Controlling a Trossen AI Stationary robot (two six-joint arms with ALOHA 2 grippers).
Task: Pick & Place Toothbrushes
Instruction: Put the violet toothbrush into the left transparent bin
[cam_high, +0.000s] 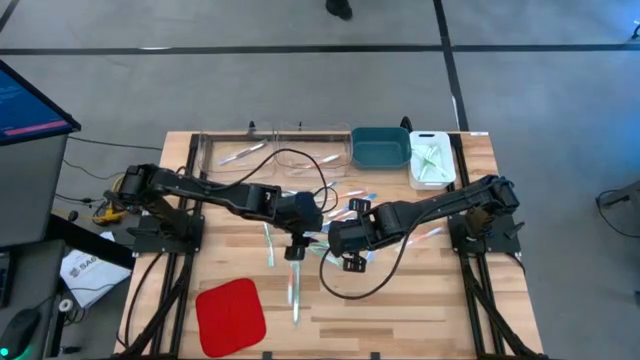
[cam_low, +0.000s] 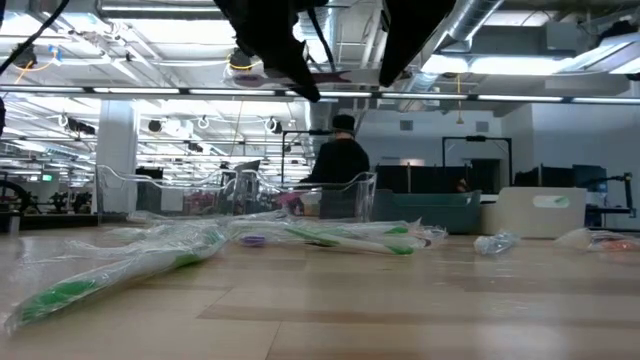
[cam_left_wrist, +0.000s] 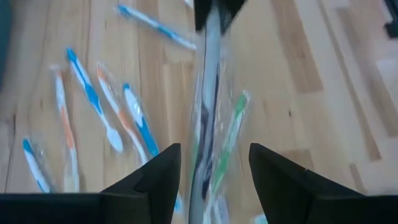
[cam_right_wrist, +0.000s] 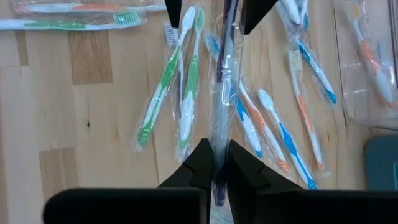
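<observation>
Mid-table over the wooden tabletop (cam_high: 400, 300), right gripper (cam_right_wrist: 217, 163) pinched shut on one end of a clear-wrapped, dark-handled toothbrush (cam_right_wrist: 222, 93). Left gripper (cam_left_wrist: 211, 163) opposite, jaws spread wide either side of that wrapper's other end. Loose wrapped blue, orange and green toothbrushes (cam_right_wrist: 273, 124) scattered beneath both.

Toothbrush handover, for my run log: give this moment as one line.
phase: handover | right pincer: shut on wrapped toothbrush | left pincer: open around its other end | loose toothbrushes: on table
</observation>
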